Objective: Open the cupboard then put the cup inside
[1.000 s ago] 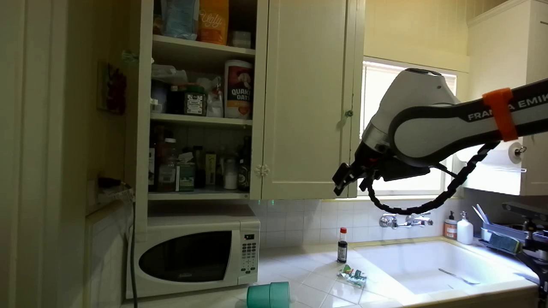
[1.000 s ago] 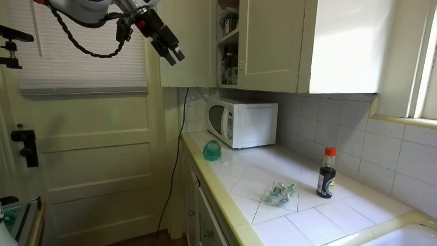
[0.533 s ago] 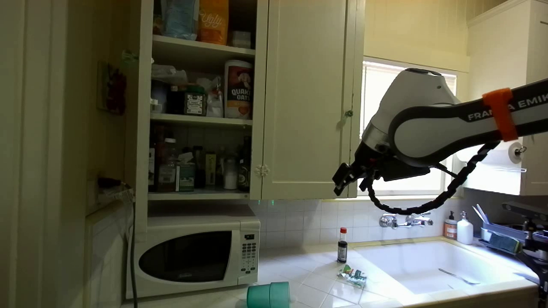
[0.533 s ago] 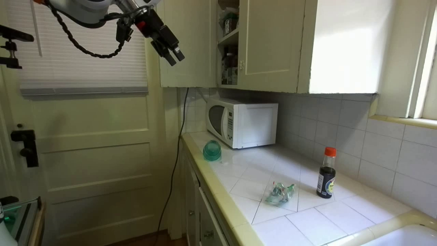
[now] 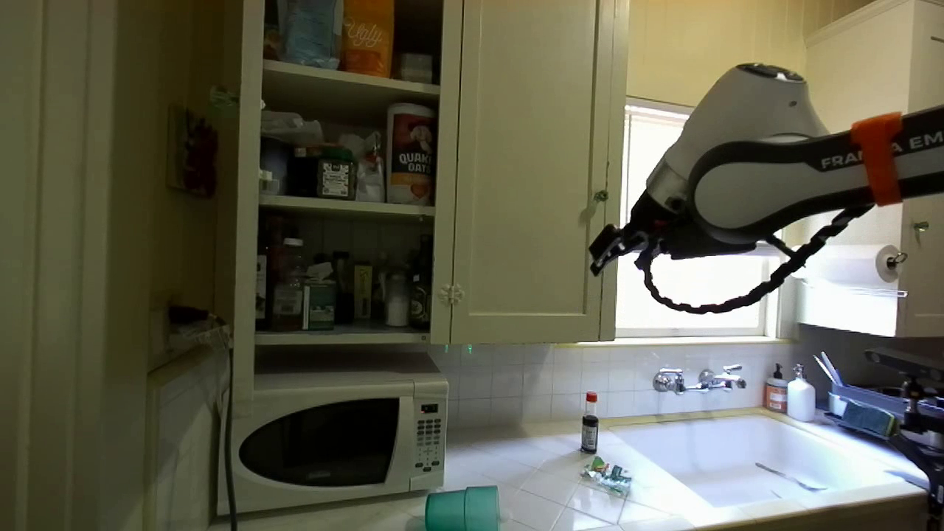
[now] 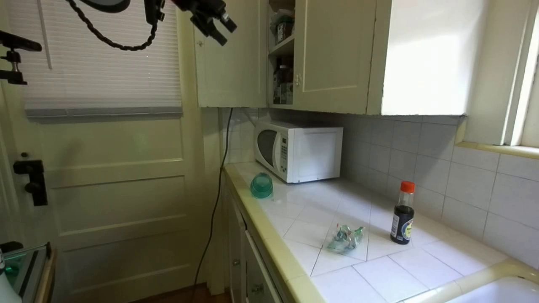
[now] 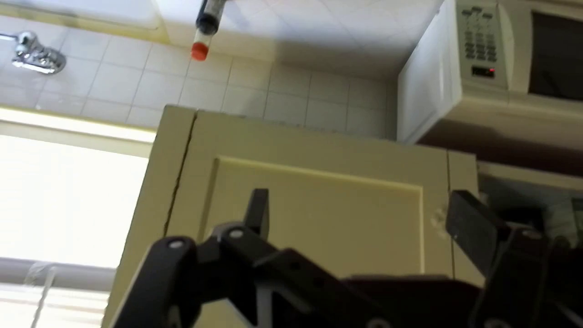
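The cupboard's cream-white panel door (image 5: 527, 169) is closed in both exterior views, with a small glass knob (image 5: 602, 196) by its right edge. My gripper (image 5: 599, 254) is raised in front of that edge, a little below the knob. In the wrist view the gripper (image 7: 360, 199) has its fingers spread wide; only the door panel (image 7: 319, 214) shows behind the gap. On the counter before the microwave, the teal-green translucent cup (image 5: 462, 509) lies on its side, far below the gripper. The cup (image 6: 261, 185) appears near the counter's front edge; the wrist view does not show it.
An open compartment packed with food (image 5: 335, 173) adjoins the cupboard on the left. The white microwave (image 5: 332, 435) sits beneath it. A red-capped sauce bottle (image 6: 402, 212) and a crumpled wrapper (image 6: 346, 238) are on the counter (image 6: 391, 273), beside the sink (image 5: 745, 450).
Over the last half second the arm and gripper have risen, shifting slightly right in both exterior views. The jaws have stayed apart. Door and cup have not moved.
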Tool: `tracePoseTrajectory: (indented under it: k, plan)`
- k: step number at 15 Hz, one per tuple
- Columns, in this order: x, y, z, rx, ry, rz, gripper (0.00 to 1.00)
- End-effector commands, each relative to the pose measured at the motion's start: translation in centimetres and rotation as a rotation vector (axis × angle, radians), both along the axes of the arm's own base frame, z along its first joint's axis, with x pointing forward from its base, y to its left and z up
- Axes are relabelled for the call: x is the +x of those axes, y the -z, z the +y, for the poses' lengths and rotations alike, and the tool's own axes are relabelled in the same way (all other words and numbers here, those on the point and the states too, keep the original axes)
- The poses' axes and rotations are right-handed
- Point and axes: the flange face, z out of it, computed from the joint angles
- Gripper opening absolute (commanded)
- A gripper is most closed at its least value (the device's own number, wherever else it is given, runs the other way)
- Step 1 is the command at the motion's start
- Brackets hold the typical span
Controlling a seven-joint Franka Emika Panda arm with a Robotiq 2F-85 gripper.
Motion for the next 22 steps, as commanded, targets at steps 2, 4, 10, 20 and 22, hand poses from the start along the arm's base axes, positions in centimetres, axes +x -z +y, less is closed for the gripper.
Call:
tracePoseTrajectory:
  k: [2,4,10,20,22]
  plan:
    - [-0.9,-9.2,-4.1,-0.067,0.085,-0.139,1.0]
    - [-0.3,-12.8,-6.5,-0.059,0.092,-0.157,1.0]
    - [4.5,-18.1,-13.0,-0.012,0.096,-0.148,1.0]
    - [9.0,-18.0,-16.0,0.069,0.121,-0.158,1.0]
    - [8.8,-18.4,-16.7,0.07,0.128,-0.176,1.0]
